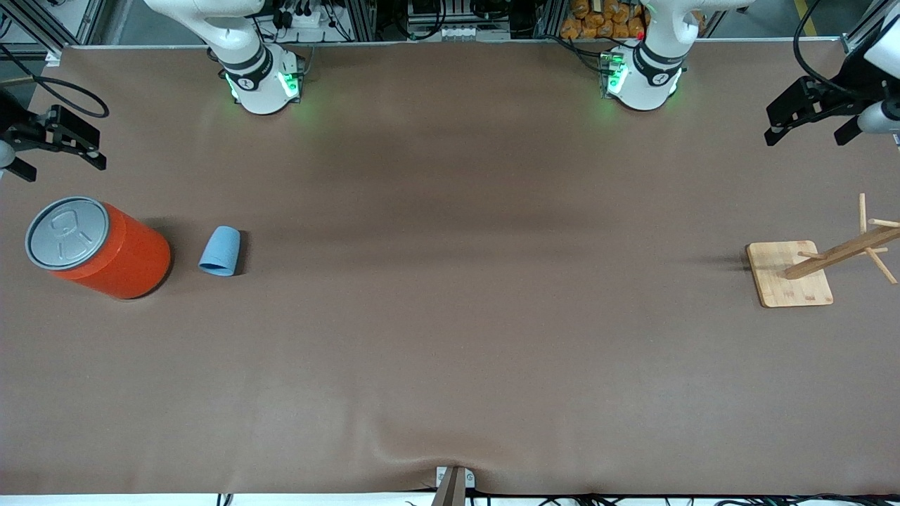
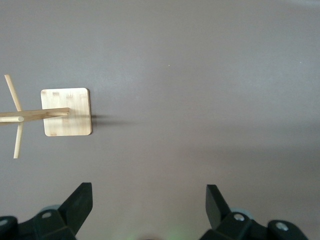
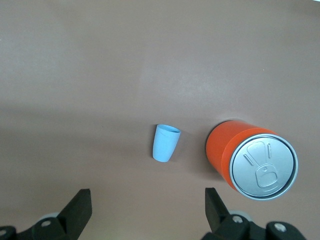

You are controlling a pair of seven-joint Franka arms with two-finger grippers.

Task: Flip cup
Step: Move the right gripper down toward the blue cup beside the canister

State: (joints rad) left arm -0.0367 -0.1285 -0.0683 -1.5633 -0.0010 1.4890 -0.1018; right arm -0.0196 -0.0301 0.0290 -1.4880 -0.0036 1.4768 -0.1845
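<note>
The cup is small, light blue and tapered. It appears to lie on its side on the brown table toward the right arm's end, wide rim toward the front camera. In the right wrist view the cup lies apart from the fingers, beside the orange can. My right gripper hangs open over the table's edge at that end, above and clear of the can, nothing between its fingers. My left gripper waits open over the left arm's end of the table, its fingers empty.
A large orange can with a grey lid stands upright beside the cup, closer to the table's end. A wooden peg stand on a square base sits at the left arm's end, its base also showing in the left wrist view.
</note>
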